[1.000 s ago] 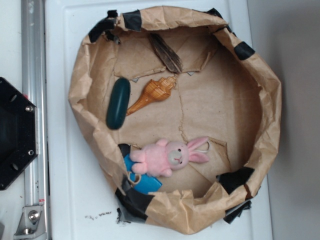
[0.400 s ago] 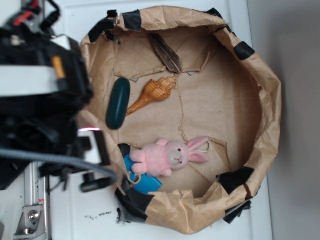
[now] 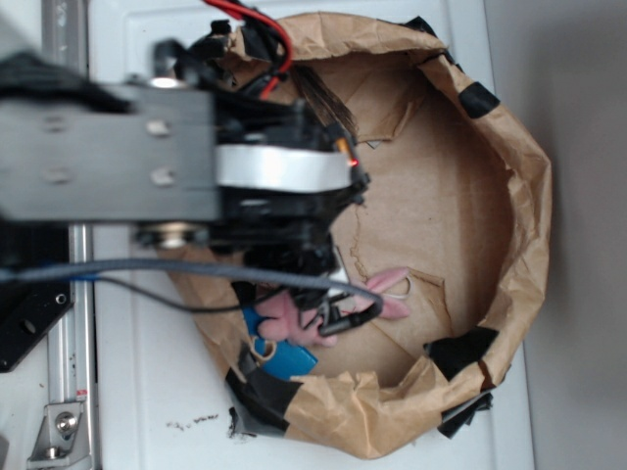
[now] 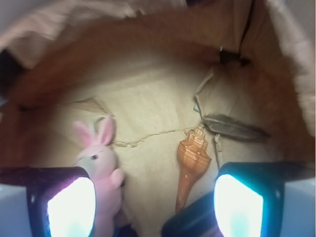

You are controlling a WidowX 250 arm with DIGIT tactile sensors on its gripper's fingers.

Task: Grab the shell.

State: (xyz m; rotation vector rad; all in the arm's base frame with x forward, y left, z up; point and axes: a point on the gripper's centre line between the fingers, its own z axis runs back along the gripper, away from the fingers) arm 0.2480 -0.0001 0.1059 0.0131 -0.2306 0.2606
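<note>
Two fingers [image 4: 64,207] of the gripper [image 4: 153,207] frame the bottom of the wrist view, spread wide apart with nothing between them, so the pincer is released. Just inside the left finger lies a pink plush bunny [image 4: 101,168], ears pointing up, its body partly behind that finger. Further right, in the gap between the fingers but nearer the right one, rests the shell [image 4: 191,163] on the brown paper floor [image 4: 148,108]; its striped whorled head points away from the camera and its long tail runs down toward the lower edge. It touches neither finger. Beside its head, up and to the right, lies a dark feather-like piece [image 4: 234,128], close to the shell's top.

In the exterior view the arm [image 3: 118,166] reaches from the left over a paper-walled basket [image 3: 519,196] patched with black tape, and hides the shell entirely. Below the arm, part of the bunny shows, with a blue tag [image 3: 279,357] at the basket's lower left edge.

No brand, label or readable writing shows in either view.
</note>
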